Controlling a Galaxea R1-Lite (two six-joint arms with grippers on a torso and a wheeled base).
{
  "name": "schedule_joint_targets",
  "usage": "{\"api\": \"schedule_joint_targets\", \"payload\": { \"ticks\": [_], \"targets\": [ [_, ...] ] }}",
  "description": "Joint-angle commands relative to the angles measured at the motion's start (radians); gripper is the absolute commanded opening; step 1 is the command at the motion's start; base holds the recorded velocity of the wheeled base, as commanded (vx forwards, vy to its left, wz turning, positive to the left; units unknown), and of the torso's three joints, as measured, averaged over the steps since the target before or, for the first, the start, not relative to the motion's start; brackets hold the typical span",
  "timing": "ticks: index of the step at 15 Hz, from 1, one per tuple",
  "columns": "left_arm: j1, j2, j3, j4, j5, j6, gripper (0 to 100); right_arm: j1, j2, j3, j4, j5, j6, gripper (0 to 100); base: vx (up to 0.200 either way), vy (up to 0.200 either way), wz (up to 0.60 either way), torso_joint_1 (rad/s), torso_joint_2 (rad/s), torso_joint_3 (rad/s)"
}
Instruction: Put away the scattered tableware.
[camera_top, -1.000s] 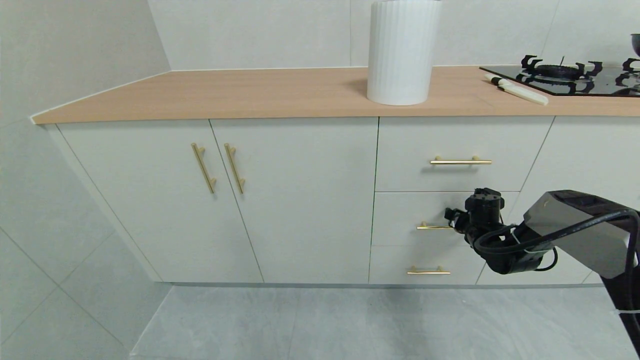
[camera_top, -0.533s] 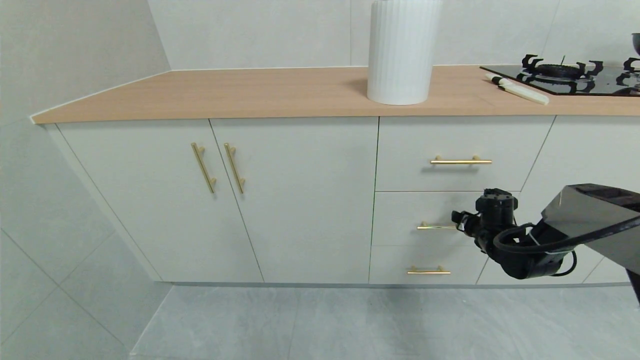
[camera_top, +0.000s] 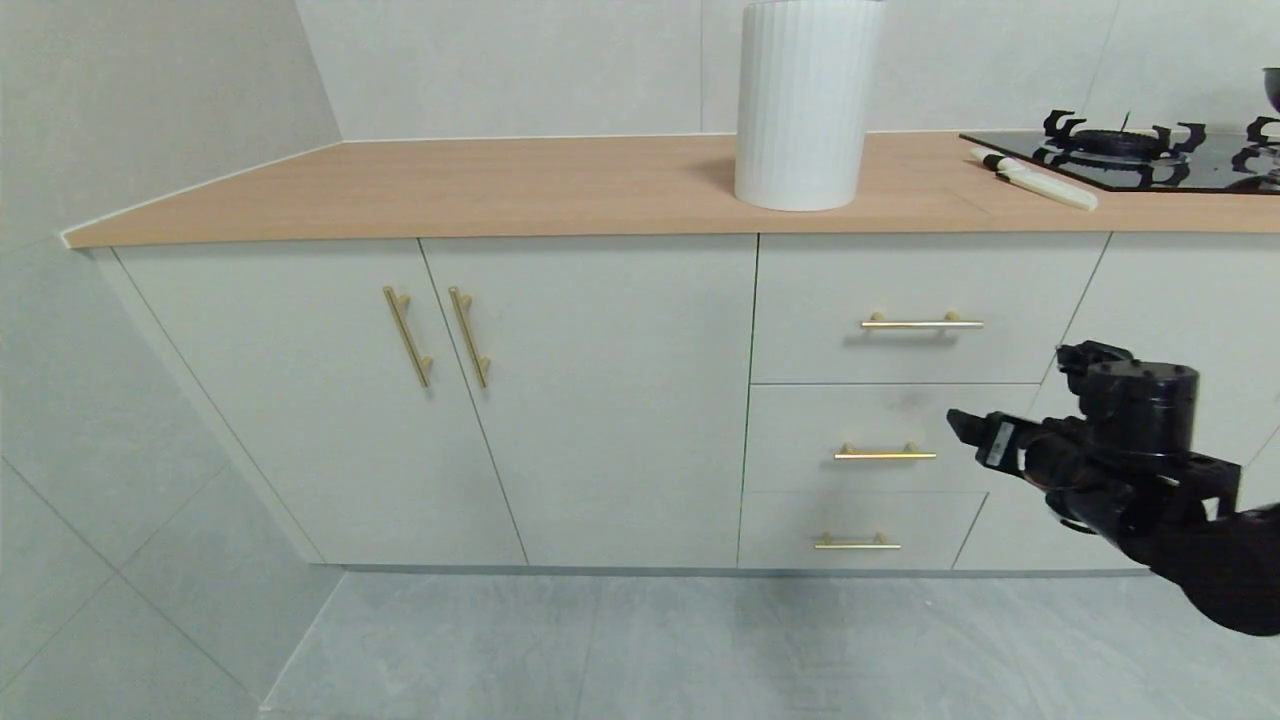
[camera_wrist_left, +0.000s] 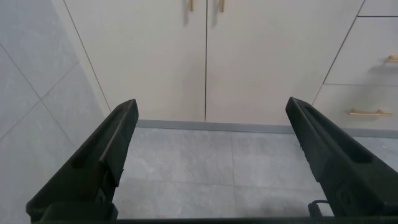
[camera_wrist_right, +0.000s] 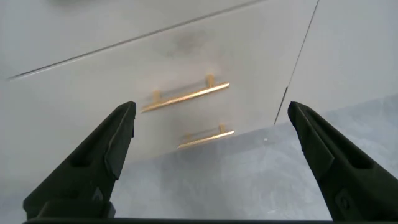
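The surface (camera_top: 500, 190) runs well above my right tool (camera_wrist_right: 210, 115), with the cupboard fronts below it off to the tool's left. The tall white ribbed container (camera_top: 805, 100) stands on the surface, up and to the left of the tool. The middle drawer (camera_top: 800, 435) lies straight ahead of the tool and looks flush with the drawers above and below it.

A second ago my right tool was at that drawer's brass handle (camera_top: 885, 453). It has since drawn back and to the right, and now hangs apart from the handle with its jaws wide and nothing between them. My left tool (camera_wrist_left: 211, 112) is spread wide too, low over the floor.

The one piece of tableware I can see, a pale knife-like utensil (camera_top: 1035, 182), lies on the surface beside the hob (camera_top: 1120, 160), high above the right tool. With the handle released and the drawer apparently shut, I judge that utensil is what remains to fetch
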Motion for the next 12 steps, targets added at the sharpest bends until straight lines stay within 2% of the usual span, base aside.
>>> {"api": "schedule_joint_targets", "payload": {
  "ticks": [1,4,7,9,11,12],
  "targets": [
    [0.0,0.0,0.0,0.0,0.0,0.0,100,0.035,-0.319,0.192,0.0,-0.005,-0.058,100,0.0,0.0,0.0,0.0,0.0,0.0],
    [0.0,0.0,0.0,0.0,0.0,0.0,100,0.031,-0.567,0.319,0.011,-0.008,-0.147,100,0.0,0.0,0.0,0.0,0.0,0.0],
    [0.0,0.0,0.0,0.0,0.0,0.0,100,0.029,-0.793,0.517,0.043,-0.011,-0.223,100,0.0,0.0,0.0,0.0,0.0,0.0],
    [0.0,0.0,0.0,0.0,0.0,0.0,100,-0.003,-0.949,0.603,0.06,-0.025,-0.276,100,0.0,0.0,0.0,0.0,0.0,0.0],
    [0.0,0.0,0.0,0.0,0.0,0.0,100,-0.069,-1.116,0.603,0.201,-0.034,-0.32,100,0.0,0.0,0.0,0.0,0.0,0.0],
    [0.0,0.0,0.0,0.0,0.0,0.0,100,-0.097,-1.264,0.589,0.344,-0.034,-0.374,100,0.0,0.0,0.0,0.0,0.0,0.0]
  ]
}}
